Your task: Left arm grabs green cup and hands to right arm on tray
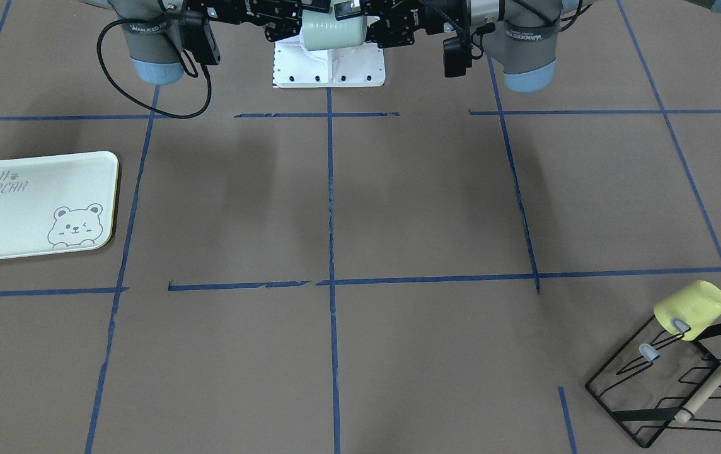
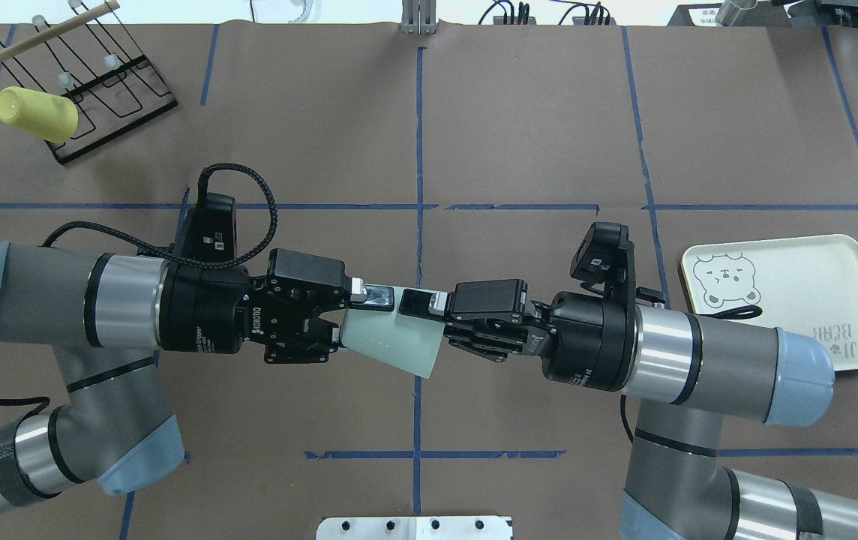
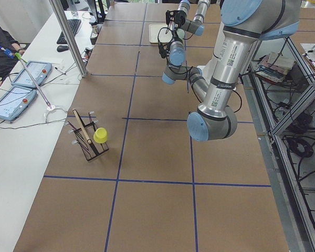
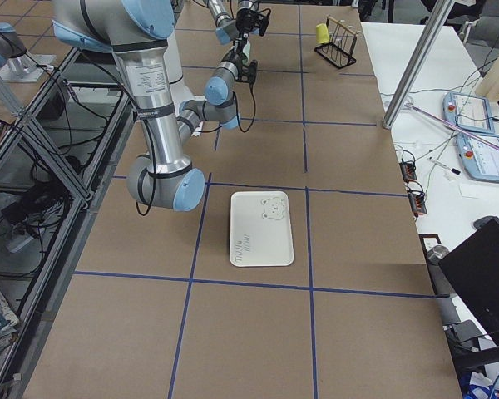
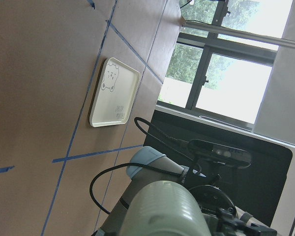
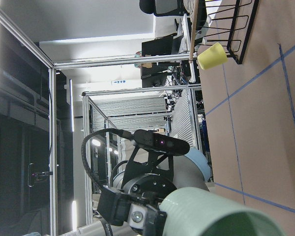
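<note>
Green cup (image 2: 391, 345) is held clear of the table (image 2: 534, 135), lying on its side at mid-table between the two arms. Left gripper (image 2: 350, 319) is clamped on the cup's narrow base end, one finger on each side. Right gripper (image 2: 433, 330) meets the wide rim end; one finger lies along the cup's upper side, but whether its jaws press cannot be determined. In the overhead view, the tray (image 2: 811, 277) lies at 3 o'clock from the cup, well apart. A yellow cup (image 2: 37, 114) hangs on a black wire rack (image 2: 121, 90) at 10 o'clock.
</note>
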Action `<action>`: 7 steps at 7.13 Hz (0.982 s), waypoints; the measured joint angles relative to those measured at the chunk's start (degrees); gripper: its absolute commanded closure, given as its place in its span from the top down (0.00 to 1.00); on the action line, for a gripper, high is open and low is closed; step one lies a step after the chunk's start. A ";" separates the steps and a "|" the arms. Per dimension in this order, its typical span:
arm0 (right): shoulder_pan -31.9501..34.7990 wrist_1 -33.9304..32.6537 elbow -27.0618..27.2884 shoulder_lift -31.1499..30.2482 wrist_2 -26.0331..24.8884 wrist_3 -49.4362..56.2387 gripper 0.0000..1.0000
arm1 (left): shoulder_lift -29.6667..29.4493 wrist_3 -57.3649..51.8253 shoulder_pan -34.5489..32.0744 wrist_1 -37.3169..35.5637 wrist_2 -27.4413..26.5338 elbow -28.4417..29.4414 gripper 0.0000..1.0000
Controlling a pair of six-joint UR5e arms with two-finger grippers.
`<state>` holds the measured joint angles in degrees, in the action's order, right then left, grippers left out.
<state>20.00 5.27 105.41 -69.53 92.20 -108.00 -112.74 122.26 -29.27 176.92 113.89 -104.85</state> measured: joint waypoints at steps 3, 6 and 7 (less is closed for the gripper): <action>-0.13 0.00 0.02 -0.10 0.00 0.01 0.00 | -0.02 0.00 0.00 0.00 -0.21 0.00 0.80; -0.14 -0.03 0.14 -0.15 0.06 0.04 0.00 | -0.03 -0.10 -0.09 0.01 -0.17 -0.01 1.00; -0.14 0.00 0.22 -0.12 0.08 0.06 0.00 | -0.08 -0.15 -0.29 0.00 -0.18 -0.02 1.00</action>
<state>19.86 5.27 105.63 -69.65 92.28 -107.94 -112.82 122.11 -29.56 176.92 113.71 -104.87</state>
